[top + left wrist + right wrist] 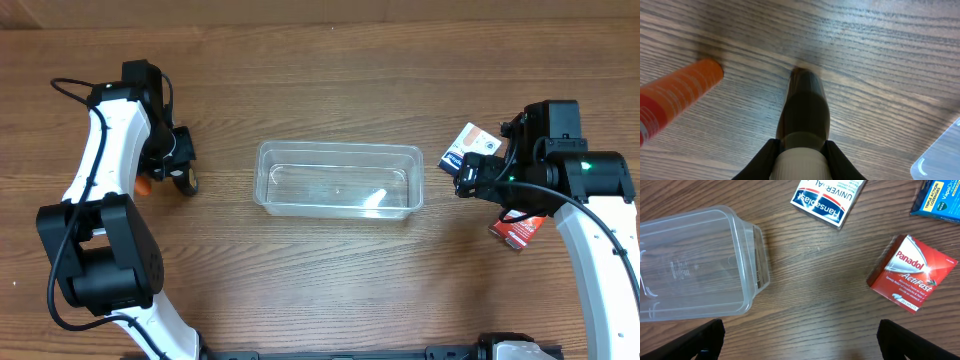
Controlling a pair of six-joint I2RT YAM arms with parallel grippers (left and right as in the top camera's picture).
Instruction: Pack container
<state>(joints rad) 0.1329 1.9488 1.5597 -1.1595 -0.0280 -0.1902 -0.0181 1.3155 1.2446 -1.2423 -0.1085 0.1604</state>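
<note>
- An orange cylindrical tube (680, 97) stands upright on the wooden table (330, 290) at the far left, just beside the left gripper.
- The left gripper (801, 152) has its black fingers (762, 160) pressed in on either side of the white cap of a dark brown bottle (805, 107), pinching it. The bottle's far end points down toward the wood; I cannot tell whether it touches.
- The clear plastic rectangular container (338, 185) stands upright in the middle of the table, its long side running across, between the two arms and apart from both grippers.
- The right gripper (800, 330) hovers over bare wood just right of the container, with its fingers (705, 340) spread wide.
- A white Hansaplast box (827, 197) lies flat to the right of the container, near the right gripper.
- A red Panadol ActiFast box (912, 275) lies flat further right, apart from the white box.
- A blue box (939, 200) shows only partly at the edge of the right wrist view, beyond the red one.
</note>
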